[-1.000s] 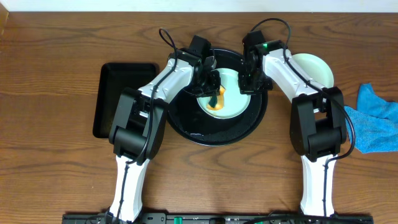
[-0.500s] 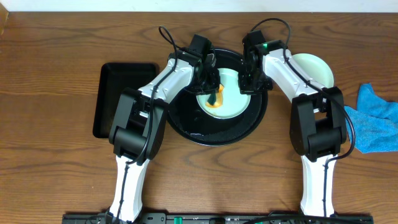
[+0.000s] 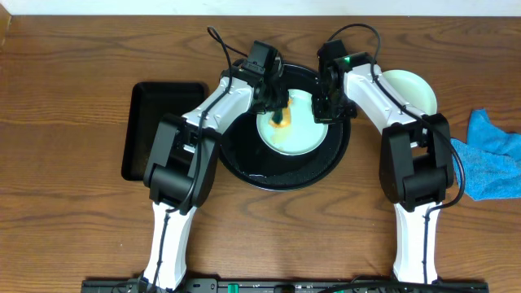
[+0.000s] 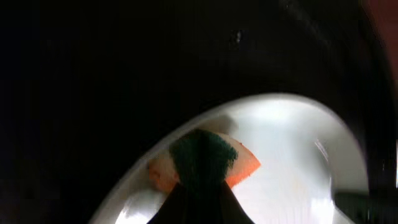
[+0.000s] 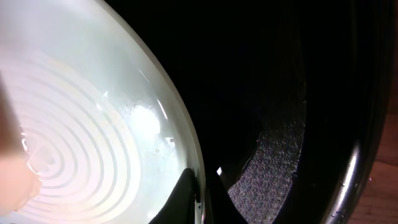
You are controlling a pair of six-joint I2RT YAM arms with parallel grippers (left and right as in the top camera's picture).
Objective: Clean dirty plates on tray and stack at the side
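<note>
Scrub step in hand, by my read. The cyan plate [image 3: 301,140] lies flat inside the round black tray [image 3: 252,163], toward its far-right part; the tray is likely there to catch the wet mess. The left hand [image 3: 279,110] is pressed together on a sponge [image 3: 282,119] with an orange body and green scouring face; it pinches the upper end so the lower end sits on the plate's far-left area near the rim. The left wrist view agrees: dark fingers [image 4: 186,208] converge on the sponge, its tip down on the pale surface.

The right hand [image 3: 324,112] is at the plate's right rim. In the right wrist view its fingers [image 5: 177,202] are nearly closed, nipping the thin rim, one inside and one outside. This reads as bracing, so the plate won't slide or spin under the sponge. Ridged rings and a few wet spots show on the plate face there; no clear brown smear, too washed out to say.

A second plate [image 3: 413,88] sits on the desk [image 3: 81,228] just right of the tray, partly behind the right arm — probably the start of the side stack. Can't tell whether another lies under it; a third plate is not seen. A blue cloth [image 3: 492,159] lies at the desk's right edge, well apart; a rectangular black tray [image 3: 159,122] is left of the round one.

Progress guess: one plate set aside, one mid-clean.
</note>
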